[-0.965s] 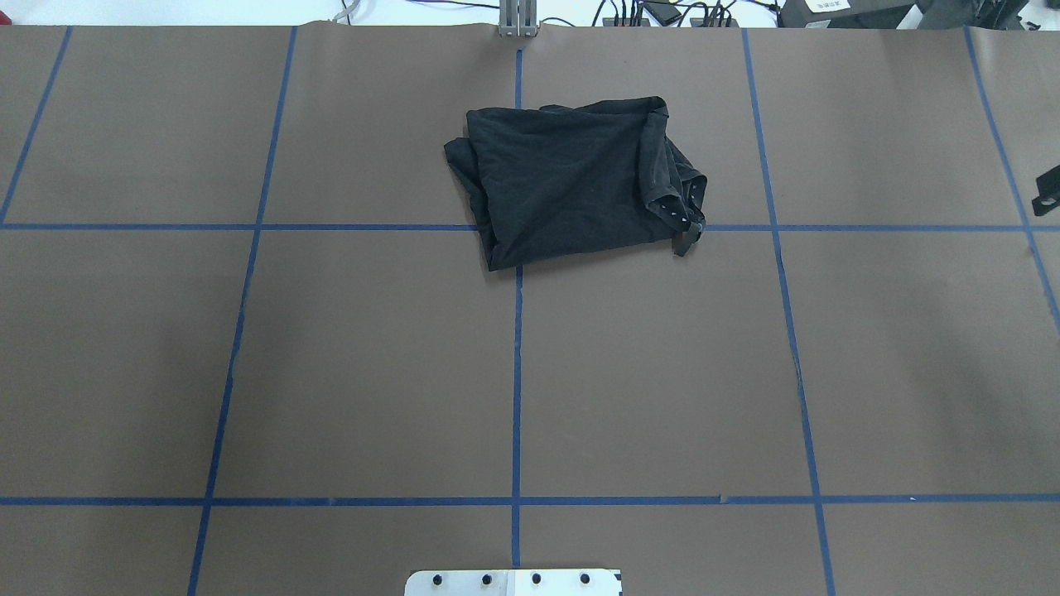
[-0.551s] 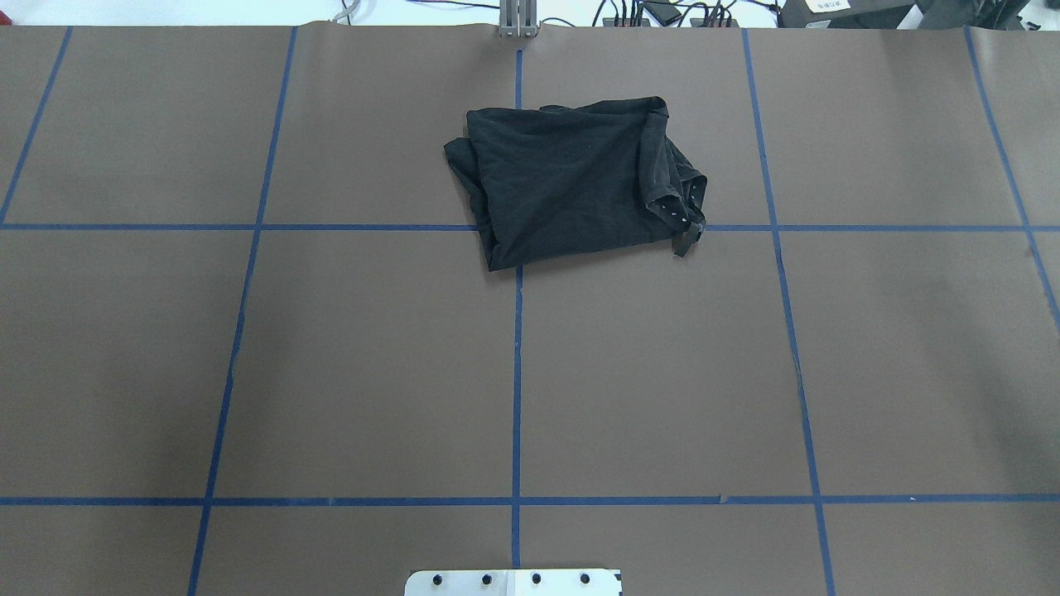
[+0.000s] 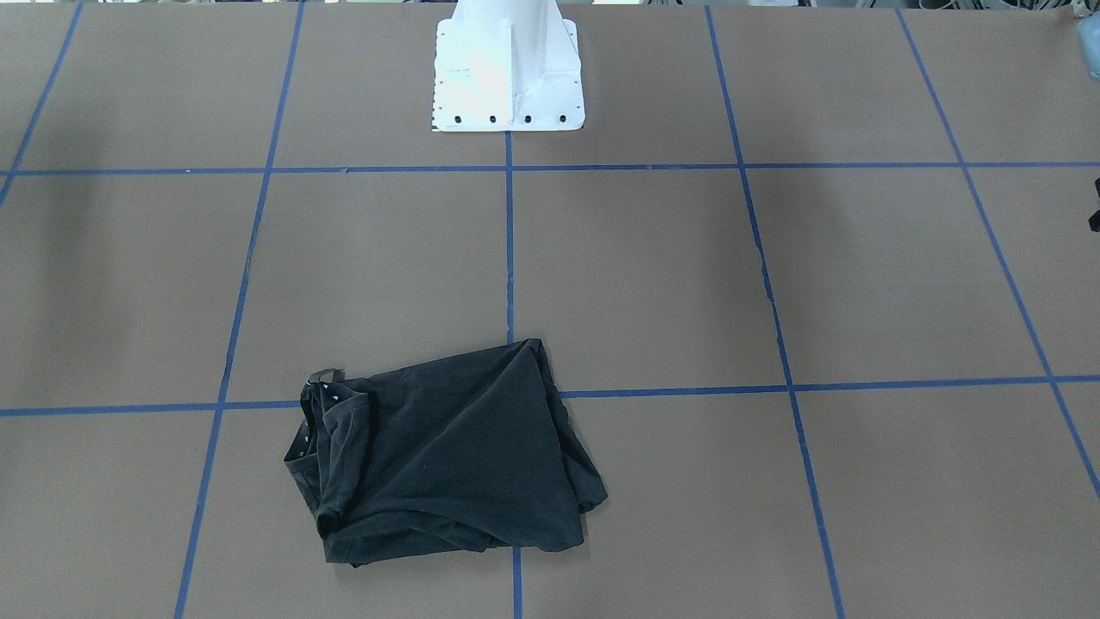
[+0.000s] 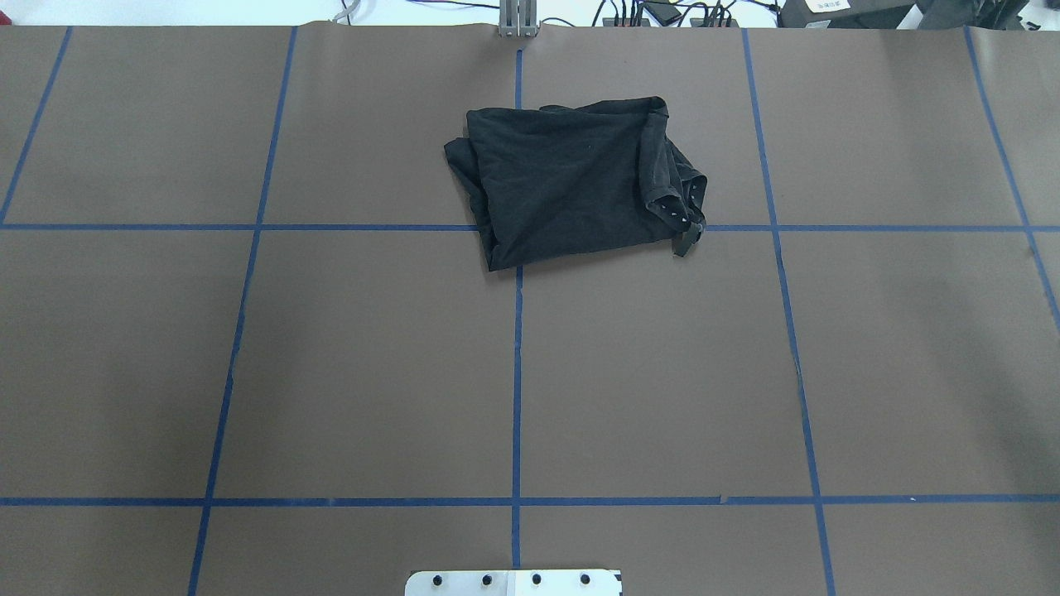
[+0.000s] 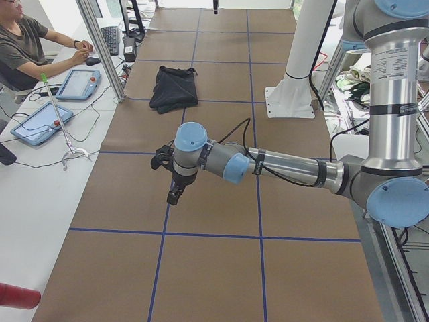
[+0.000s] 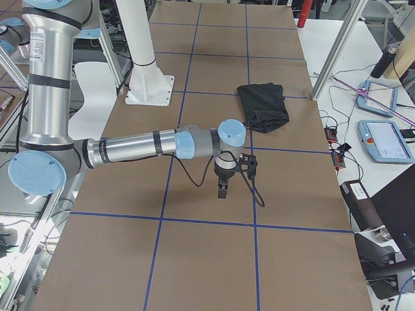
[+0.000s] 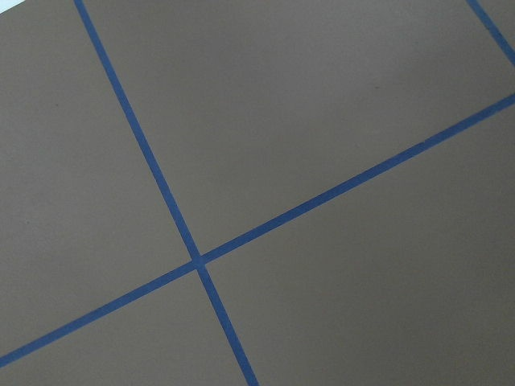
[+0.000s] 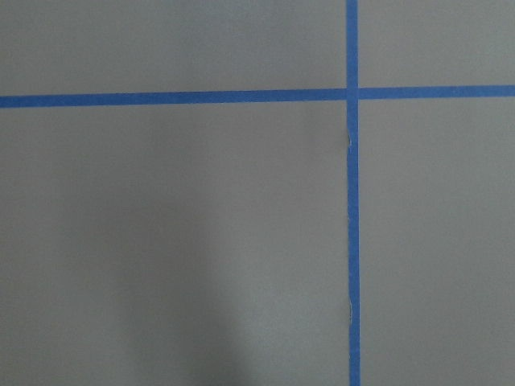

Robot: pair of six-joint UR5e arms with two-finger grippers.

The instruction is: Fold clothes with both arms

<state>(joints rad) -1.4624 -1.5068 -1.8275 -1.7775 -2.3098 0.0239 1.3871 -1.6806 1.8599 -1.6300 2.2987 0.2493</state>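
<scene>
T-shirt: the black T-shirt (image 4: pixel 571 186) lies in the upper middle of the overhead view, gathered into a rough, slightly skewed rectangle of several layers across a crossing of blue tape lines (image 4: pixel 515 372); its print is hidden.
Neckband: the neckband (image 4: pixel 672 211) sits bunched at the bundle's right edge, white dots showing, with a small tab poking out just below.
Handling: probably light, soft and limp. The layers would likely slide over each other and sag if lifted at one point, though nothing here is fragile.
Where to hold: two corners of one long edge, one per tool, pinching through all layers – the bunched neckband side looks least tidy.
Progress: it seems mostly folded, with uneven edges.
Left tool: the left tool (image 5: pixel 172 198) points down over bare desk (image 4: pixel 373 356), well apart from the shirt; released or clenched, I cannot tell.
Right tool: the right tool (image 6: pixel 222 190) likewise hangs over bare desk, far from the shirt – its state cannot be told either.
Wrist views: only brown surface and tape.
Beyond: the white pedestal base (image 3: pixel 507 77), and an operator (image 5: pixel 27 47) at the side bench.
</scene>
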